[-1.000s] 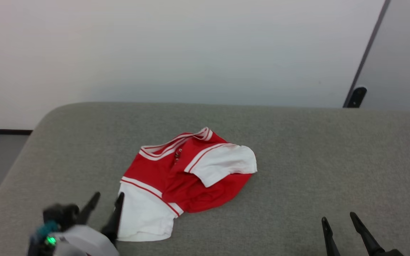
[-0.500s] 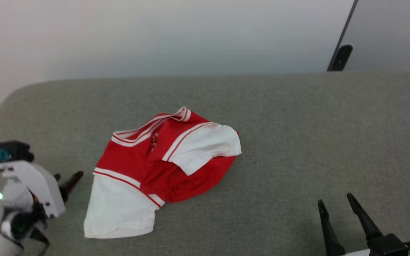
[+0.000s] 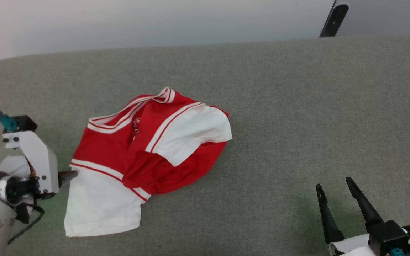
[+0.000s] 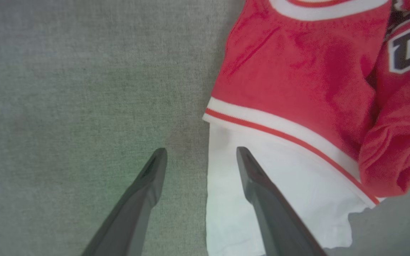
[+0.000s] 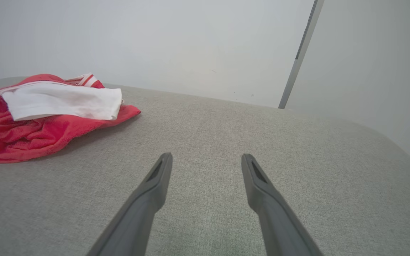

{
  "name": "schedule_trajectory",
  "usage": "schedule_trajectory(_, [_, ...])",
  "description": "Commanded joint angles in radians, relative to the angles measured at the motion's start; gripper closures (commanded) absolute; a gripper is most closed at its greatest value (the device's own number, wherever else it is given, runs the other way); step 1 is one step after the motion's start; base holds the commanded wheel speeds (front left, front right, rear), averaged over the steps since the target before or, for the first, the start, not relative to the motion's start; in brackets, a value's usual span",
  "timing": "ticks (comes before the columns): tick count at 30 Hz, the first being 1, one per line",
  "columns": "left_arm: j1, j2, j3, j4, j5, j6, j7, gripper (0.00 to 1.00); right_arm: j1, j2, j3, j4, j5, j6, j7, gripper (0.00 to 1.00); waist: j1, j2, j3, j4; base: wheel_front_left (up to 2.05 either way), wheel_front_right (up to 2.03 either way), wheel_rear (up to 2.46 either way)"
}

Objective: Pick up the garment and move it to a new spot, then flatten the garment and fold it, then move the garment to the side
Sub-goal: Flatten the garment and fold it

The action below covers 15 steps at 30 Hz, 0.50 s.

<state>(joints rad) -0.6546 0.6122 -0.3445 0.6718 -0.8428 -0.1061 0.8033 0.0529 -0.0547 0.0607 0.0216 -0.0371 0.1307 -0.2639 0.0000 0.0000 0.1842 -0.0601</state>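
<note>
The garment (image 3: 144, 156), a red shirt with white sleeves and striped trim, lies crumpled on the grey cushion (image 3: 297, 106). My left gripper (image 3: 69, 175) reaches in from the left and is open at the edge of the near white sleeve (image 3: 98, 206). In the left wrist view that gripper (image 4: 200, 151) straddles the sleeve's edge: one finger over the white cloth (image 4: 233, 213), the other over bare cushion. Black-white lettering (image 4: 408, 49) shows at the upper right. My right gripper (image 3: 334, 183) is open at the lower right, well clear of the garment (image 5: 48, 117), with nothing between its fingers (image 5: 206, 156).
A pale wall runs behind the cushion. A dark slanted post (image 3: 333, 17) stands at the back right. The cushion's rounded far edge (image 5: 386, 138) falls away to the right in the right wrist view. Bare grey cushion (image 3: 315, 124) spreads right of the garment.
The head camera has moved, so the whole picture shifted. My left arm has turned from pointing forward beside the sleeve to pointing mostly down at its edge. Both grippers stay open.
</note>
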Motion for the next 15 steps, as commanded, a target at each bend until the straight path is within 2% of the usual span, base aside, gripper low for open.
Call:
schedule_trajectory(1, [-0.019, 0.000, -0.004, 0.016, 0.005, 0.010, 0.016, 0.00, -0.012, -0.002, -0.001, -0.004, -0.007, 0.000, -0.001, 0.00, 0.0000, 0.0000, 0.025, -0.013, 0.00, 0.00, 0.00])
schedule_trajectory(9, [-0.049, -0.032, -0.044, 0.091, 0.012, 0.053, 0.114, 0.00, -0.024, -0.001, -0.004, -0.009, -0.010, 0.000, -0.001, 0.00, 0.0000, 0.0000, 0.061, -0.017, 0.00, 0.00, 0.00])
schedule_trajectory(15, [-0.055, -0.056, -0.068, 0.119, 0.018, 0.065, 0.149, 0.00, -0.033, 0.000, -0.005, -0.006, -0.012, 0.000, -0.001, 0.00, 0.0000, 0.0000, 0.075, -0.015, 0.00, 0.00, 0.00])
